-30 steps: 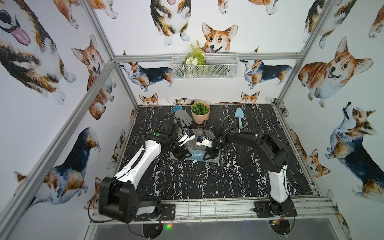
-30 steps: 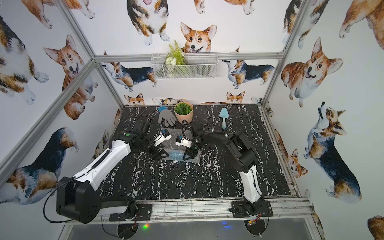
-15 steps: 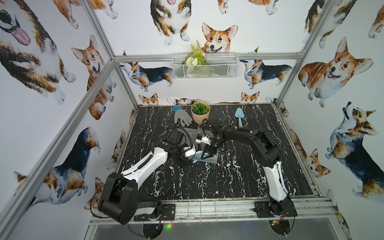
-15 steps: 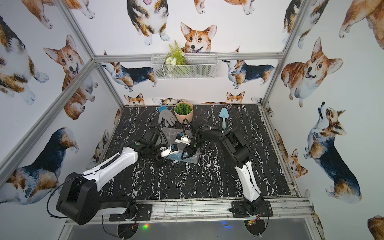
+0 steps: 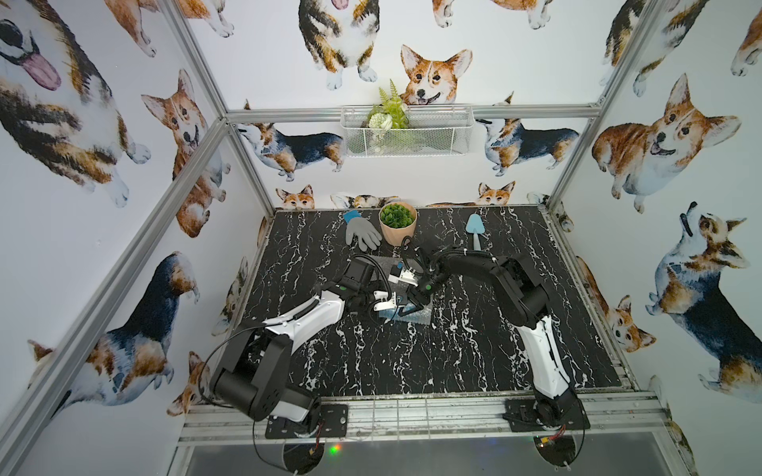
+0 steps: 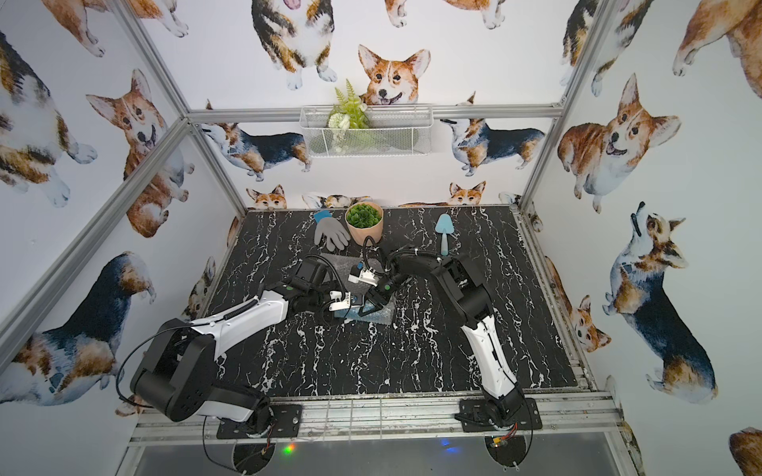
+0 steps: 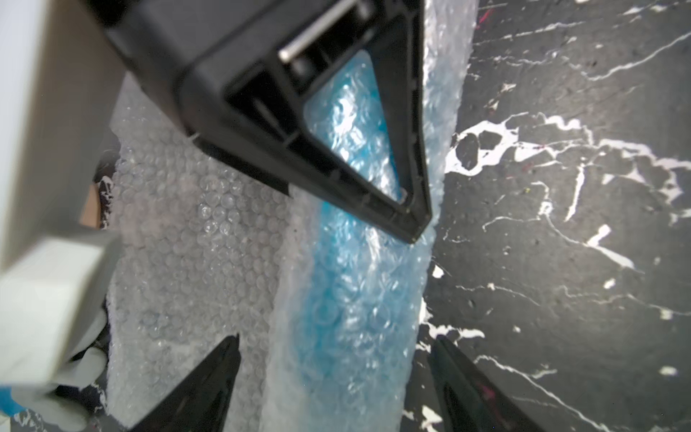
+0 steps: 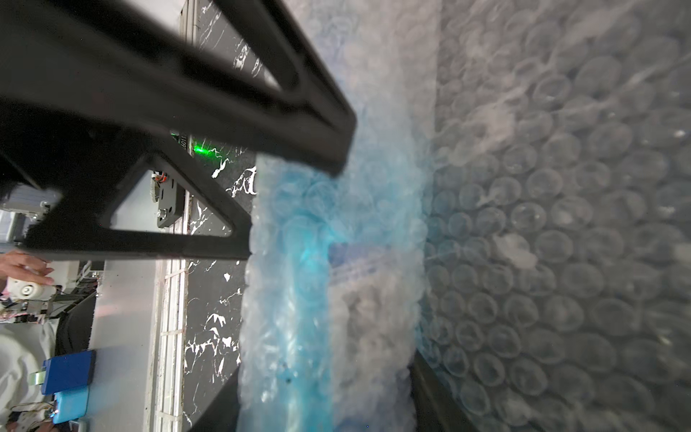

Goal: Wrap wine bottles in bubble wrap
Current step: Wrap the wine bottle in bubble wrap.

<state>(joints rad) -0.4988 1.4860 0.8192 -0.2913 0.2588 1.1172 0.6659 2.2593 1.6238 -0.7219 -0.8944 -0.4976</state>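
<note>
On the black table (image 5: pixel 453 362) the bubble wrap (image 7: pixel 194 239) lies part rolled. The wine bottle (image 7: pixel 347 291) lies inside the roll, pointing straight away from the left claw (image 7: pixel 336 338), whose fingers stand apart, one each side. The right claw (image 8: pixel 325 381) pinches the wrapped bottle further along.

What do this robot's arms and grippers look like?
Left arm and right arm: white shells, black joints, looping black cables, a green dot near each wrist. Left gripper and right gripper: black fingers shaped as open triangular frames, behind white camera blocks.
</note>
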